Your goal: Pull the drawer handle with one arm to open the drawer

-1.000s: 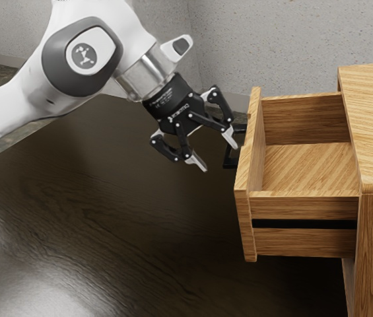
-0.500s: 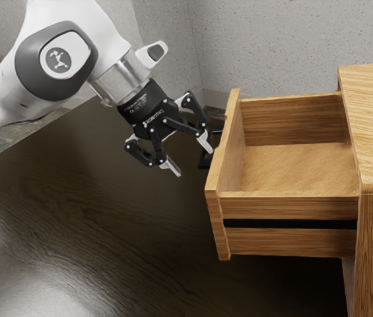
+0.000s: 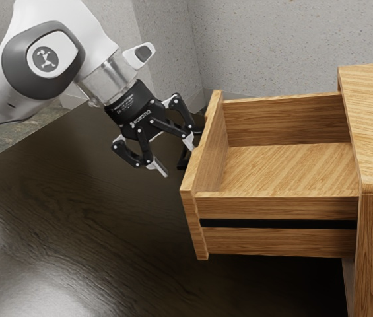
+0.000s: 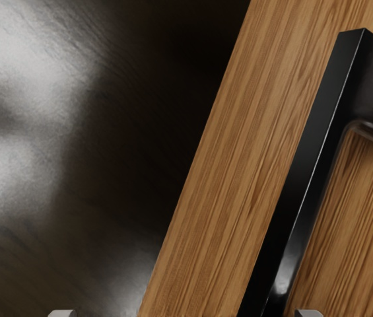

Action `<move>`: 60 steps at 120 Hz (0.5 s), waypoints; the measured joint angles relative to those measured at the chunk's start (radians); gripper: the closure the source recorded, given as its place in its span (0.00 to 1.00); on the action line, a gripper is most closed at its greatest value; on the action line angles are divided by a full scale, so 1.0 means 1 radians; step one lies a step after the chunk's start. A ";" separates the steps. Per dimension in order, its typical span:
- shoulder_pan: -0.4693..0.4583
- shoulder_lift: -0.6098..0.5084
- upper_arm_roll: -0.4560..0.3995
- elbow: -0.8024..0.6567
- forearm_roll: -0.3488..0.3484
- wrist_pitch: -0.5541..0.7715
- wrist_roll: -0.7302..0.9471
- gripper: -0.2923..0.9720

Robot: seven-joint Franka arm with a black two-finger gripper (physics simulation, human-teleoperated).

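Observation:
The wooden drawer stands far out of the cabinet, and its inside is bare. My black gripper is open at the drawer's front panel. Its fingers are spread wide on either side of the black handle, which is mostly hidden behind the panel's edge. In the wrist view the handle is a glossy black bar running along the drawer front, close under my hand. Two grey fingertips just show at that view's edge, set well apart.
A dark, glossy table top spreads beneath the arm and the drawer. A grey speckled wall stands behind. Along the pulled drawer's side runs a dark groove.
The drawer has slid further out toward the exterior view's left. My hand has moved the same way with it, staying at the handle.

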 joint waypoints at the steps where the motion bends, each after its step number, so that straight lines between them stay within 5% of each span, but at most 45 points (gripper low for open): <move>1: 0.000 0.000 0.000 0.000 0.000 0.000 0.000 0.44; 23: -0.001 -0.019 0.017 0.040 -0.003 -0.022 0.002 0.38; 36: 0.000 -0.016 0.015 0.221 0.007 -0.093 0.004 0.35; 45: -0.007 0.025 -0.043 0.395 0.133 -0.188 0.034 0.31; 60: -0.118 0.059 -0.139 0.451 0.395 -0.336 0.079 0.27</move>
